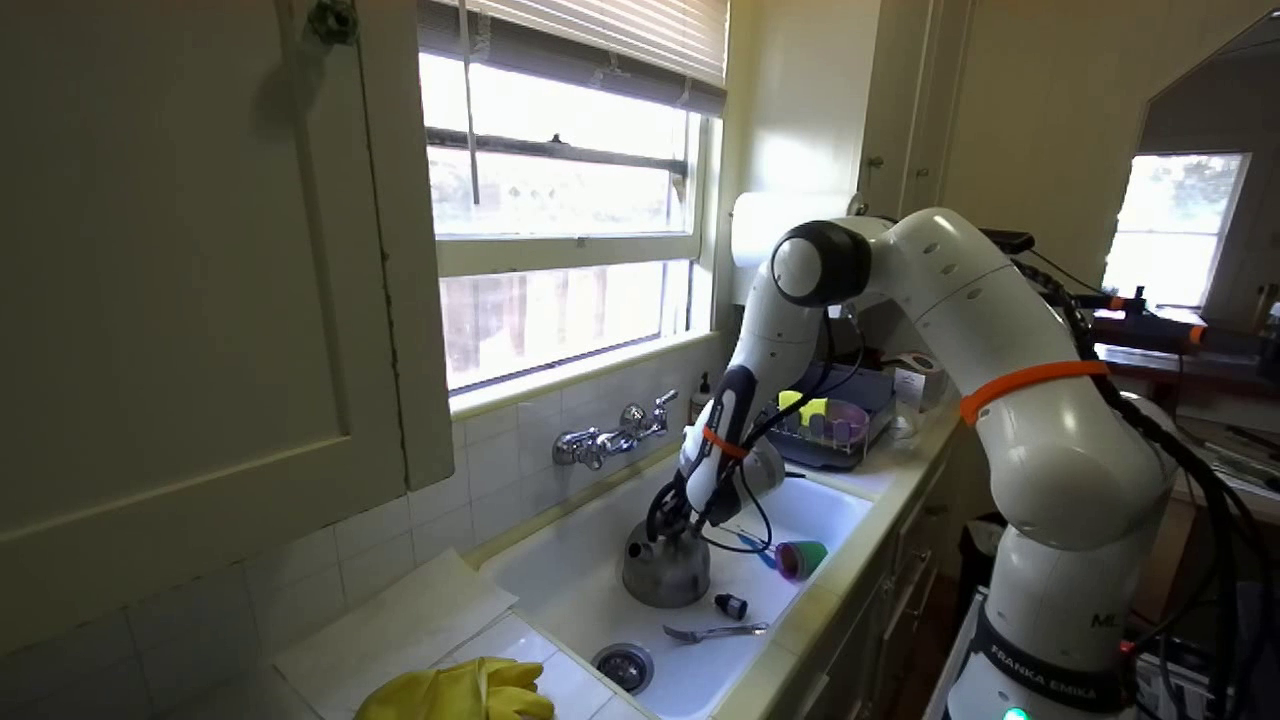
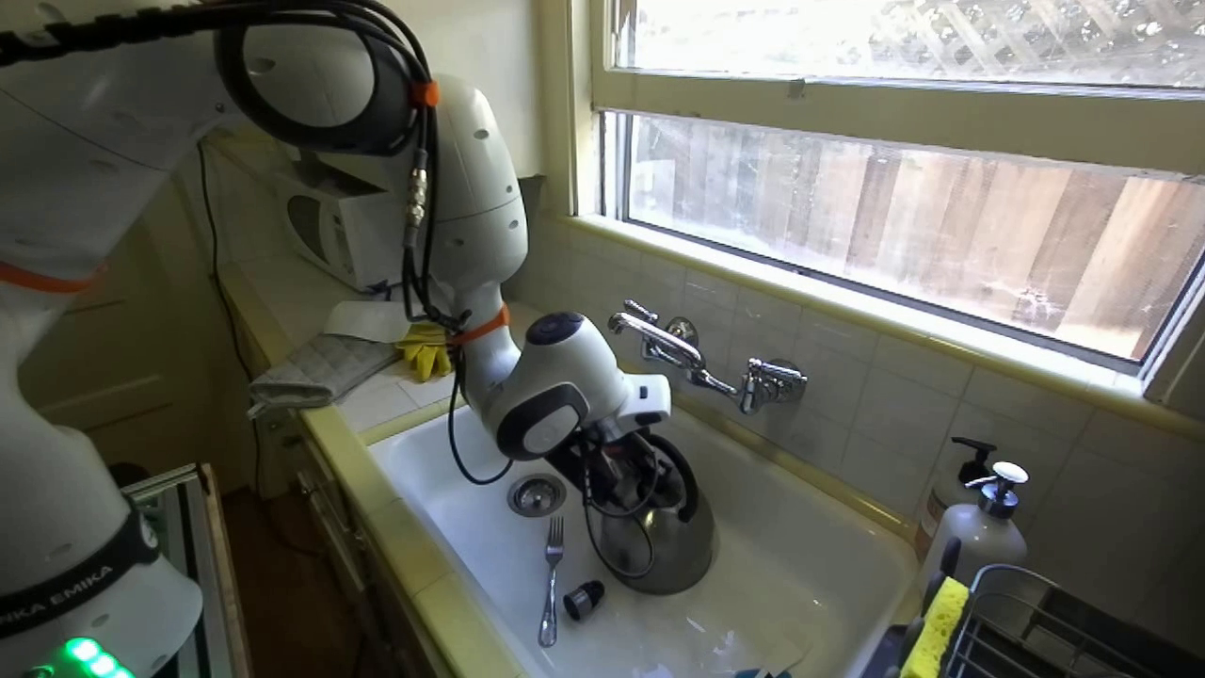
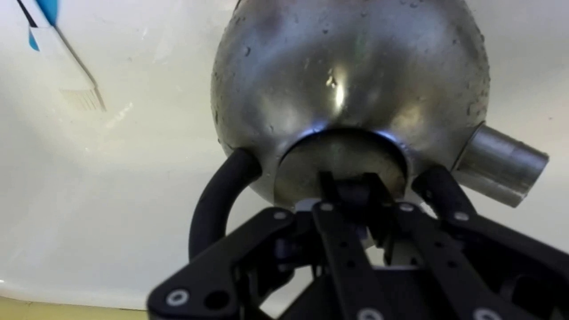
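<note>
Kitchen sink: white basin beneath a bright window, set against a tiled wall.
Kettle: steel, upright in the basin, beaded with water; in an exterior view, we place a small dark cylinder at its 4 o'clock, a fork closer to 5, the drain near 7.
Gripper: fingers nearly together, a narrow gap left, at the kettle's round top; in that gap the lid's knob is held.
Handle: black loop rooted at that top's 9 and 3 o'clock in the wrist view; we would centre the fingers between its roots.
Spout: aimed toward 4 o'clock; we would watch it for twisting and go gently, since wet steel is probably slick.
</note>
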Motion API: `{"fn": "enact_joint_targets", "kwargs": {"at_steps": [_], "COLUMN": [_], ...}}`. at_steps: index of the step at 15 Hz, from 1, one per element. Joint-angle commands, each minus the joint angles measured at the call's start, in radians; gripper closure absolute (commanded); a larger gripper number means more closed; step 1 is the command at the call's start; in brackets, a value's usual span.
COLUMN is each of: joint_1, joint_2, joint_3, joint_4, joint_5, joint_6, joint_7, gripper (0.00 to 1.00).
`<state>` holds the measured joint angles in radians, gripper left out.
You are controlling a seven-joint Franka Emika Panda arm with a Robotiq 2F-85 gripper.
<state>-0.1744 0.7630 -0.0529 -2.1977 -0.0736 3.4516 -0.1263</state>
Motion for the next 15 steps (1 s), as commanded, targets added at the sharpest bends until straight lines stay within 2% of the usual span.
{"fn": "enact_joint_targets", "kwargs": {"at_steps": [1, 5, 8, 12, 15], "joint_1": [-0.12, -0.251, -0.366, -0.435, -0.407], "joint_2": [0.011, 0.0, -0.006, -0.013, -0.023], "joint_3": [0.099, 0.211, 0.313, 0.379, 0.357], "joint_4": [0.015, 0.007, 0.01, 0.016, 0.022], "joint_5": [-0.032, -0.056, -0.063, 0.001, 0.067], "joint_6": [-0.049, -0.1, -0.18, -0.257, -0.282], "joint_7": [0.065, 0.107, 0.112, 0.109, 0.138], "gripper": [0.95, 0.95, 0.95, 0.95, 0.95]}}
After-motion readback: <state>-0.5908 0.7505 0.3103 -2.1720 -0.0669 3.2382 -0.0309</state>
